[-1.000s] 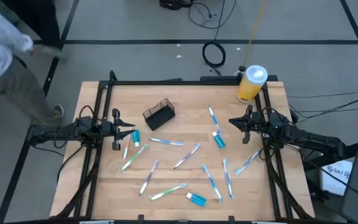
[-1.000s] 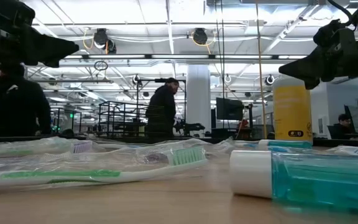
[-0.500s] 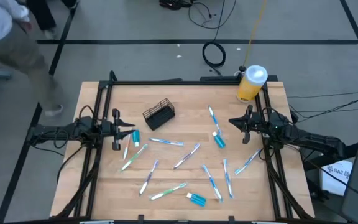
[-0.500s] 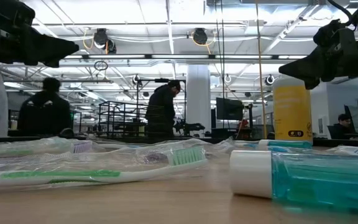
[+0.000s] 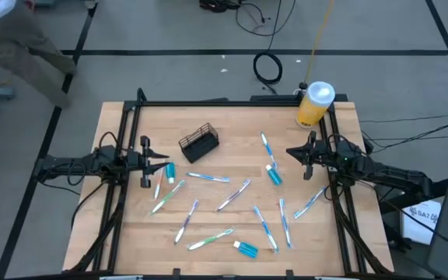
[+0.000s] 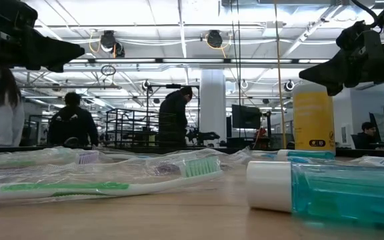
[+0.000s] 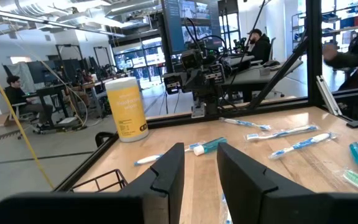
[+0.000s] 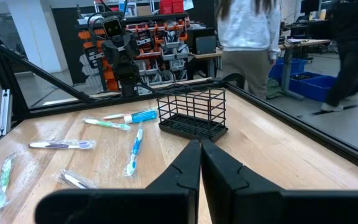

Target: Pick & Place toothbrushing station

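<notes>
Standing upright on the wooden surface [image 5: 232, 117], the toothbrushing station [image 5: 199, 143], a small black wire caddy, sits toward the far left-centre, touching nothing. Left pincer [image 5: 165, 164] hangs over the left edge, just nearer than the caddy, fingers [image 7: 166, 180] parted with a clear gap and nothing between them. Right pincer [image 5: 289, 152] waits at the right edge, fingers [image 8: 188, 165] pressed together, empty; its wrist view looks straight at the caddy [image 8: 192, 112] across the surface. Wrapped toothbrushes [image 5: 208, 177] and small blue tubes [image 5: 274, 174] lie scattered over the middle and near half. Yellow bottle [image 5: 314, 105] with a white cap stands at the far right corner. A person [image 8: 248, 37] in a pale top stands beyond the far-left corner.
</notes>
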{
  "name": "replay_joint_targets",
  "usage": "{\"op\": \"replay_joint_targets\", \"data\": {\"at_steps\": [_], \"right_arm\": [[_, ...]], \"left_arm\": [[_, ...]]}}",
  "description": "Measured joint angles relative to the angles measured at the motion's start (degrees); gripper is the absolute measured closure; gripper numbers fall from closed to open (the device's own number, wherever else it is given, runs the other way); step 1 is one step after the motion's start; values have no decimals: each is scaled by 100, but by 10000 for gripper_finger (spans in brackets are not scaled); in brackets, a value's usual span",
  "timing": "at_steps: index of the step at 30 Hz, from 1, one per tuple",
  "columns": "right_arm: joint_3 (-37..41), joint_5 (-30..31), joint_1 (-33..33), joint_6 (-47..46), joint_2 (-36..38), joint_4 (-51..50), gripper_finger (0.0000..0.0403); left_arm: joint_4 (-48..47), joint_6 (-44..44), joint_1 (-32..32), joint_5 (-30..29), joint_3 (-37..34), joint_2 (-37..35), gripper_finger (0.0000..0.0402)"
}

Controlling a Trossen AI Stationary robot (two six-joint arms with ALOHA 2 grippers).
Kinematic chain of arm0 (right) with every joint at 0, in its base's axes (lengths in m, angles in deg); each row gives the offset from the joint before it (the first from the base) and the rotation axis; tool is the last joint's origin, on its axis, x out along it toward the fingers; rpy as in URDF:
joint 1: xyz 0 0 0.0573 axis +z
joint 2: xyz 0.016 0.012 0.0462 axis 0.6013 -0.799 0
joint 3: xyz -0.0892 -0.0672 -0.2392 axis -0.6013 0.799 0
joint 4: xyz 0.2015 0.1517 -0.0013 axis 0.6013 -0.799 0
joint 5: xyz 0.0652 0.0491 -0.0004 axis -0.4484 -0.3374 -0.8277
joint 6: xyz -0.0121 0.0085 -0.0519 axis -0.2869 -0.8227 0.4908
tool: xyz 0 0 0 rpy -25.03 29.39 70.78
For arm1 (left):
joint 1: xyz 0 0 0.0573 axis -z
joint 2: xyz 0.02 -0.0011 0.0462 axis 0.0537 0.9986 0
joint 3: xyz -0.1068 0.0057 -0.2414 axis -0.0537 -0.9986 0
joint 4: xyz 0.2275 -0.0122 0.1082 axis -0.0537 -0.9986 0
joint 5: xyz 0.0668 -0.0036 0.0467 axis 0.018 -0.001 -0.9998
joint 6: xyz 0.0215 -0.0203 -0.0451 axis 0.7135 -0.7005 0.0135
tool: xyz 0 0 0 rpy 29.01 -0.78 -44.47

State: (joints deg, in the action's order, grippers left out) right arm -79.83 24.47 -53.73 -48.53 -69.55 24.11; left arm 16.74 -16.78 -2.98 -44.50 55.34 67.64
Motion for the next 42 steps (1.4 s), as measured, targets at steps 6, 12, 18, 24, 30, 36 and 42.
{"op": "replay_joint_targets", "data": {"at_steps": [6, 12, 18, 24, 30, 36, 42], "right_arm": [[-1, 0, 1, 0, 1, 2, 394], [-2, 0, 2, 0, 1, 0, 394], [-2, 13, 1, 27, 1, 18, 394], [0, -9, 0, 430, 2, 276, 394], [0, -4, 0, 419, 2, 271, 394], [0, 2, 0, 452, 1, 806, 394], [0, 3, 0, 452, 0, 1154, 394]], "left_arm": [[-1, 0, 0, 1, 0, 0, 300], [0, 0, -2, 0, -2, 0, 300], [-1, 0, 0, 0, 0, 0, 300], [2, 0, 0, 1, 0, 0, 300], [3, 3, -2, 2, 0, 0, 300], [20, -138, -3, 7, 0, 0, 300], [61, -720, -7, 9, -1, -2, 300]]}}
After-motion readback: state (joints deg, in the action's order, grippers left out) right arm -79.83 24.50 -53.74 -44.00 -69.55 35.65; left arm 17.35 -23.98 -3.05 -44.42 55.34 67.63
